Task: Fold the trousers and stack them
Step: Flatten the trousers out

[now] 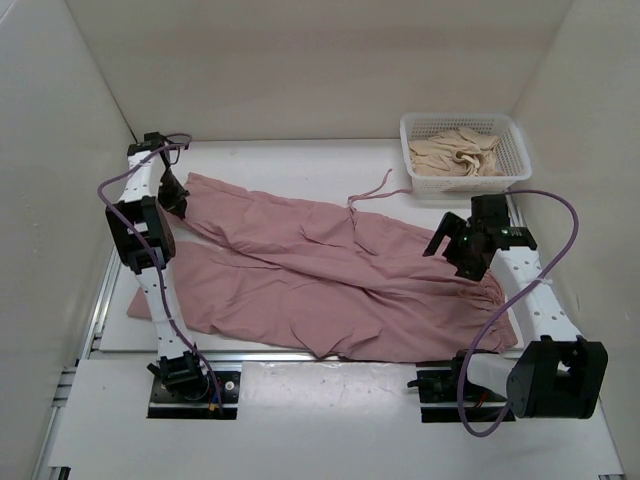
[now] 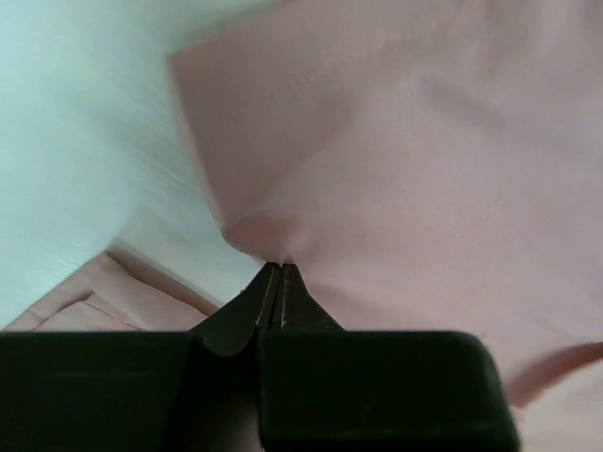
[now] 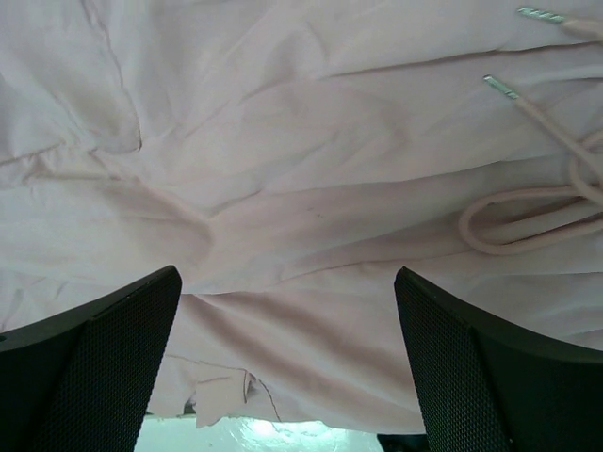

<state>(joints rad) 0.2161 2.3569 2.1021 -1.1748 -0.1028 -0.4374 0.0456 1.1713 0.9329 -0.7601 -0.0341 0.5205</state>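
The dusty-pink trousers (image 1: 330, 270) lie spread across the table, legs towards the left and waist at the right. My left gripper (image 1: 175, 195) is at the far-left end of the upper leg; in the left wrist view its jaws (image 2: 280, 267) are pressed together on a pinch of the pink fabric (image 2: 424, 169), lifting the leg's edge off the table. My right gripper (image 1: 447, 245) hovers open over the waist area, and pink cloth (image 3: 311, 169) fills the wide gap between its fingers (image 3: 287, 278). The drawstring (image 3: 528, 212) lies looped at the right.
A white basket (image 1: 520, 150) at the back right holds a crumpled beige garment (image 1: 455, 152). One drawstring end (image 1: 375, 190) trails over the table towards the basket. White walls close in on the left, back and right. The trousers' front edge lies near the table's near edge.
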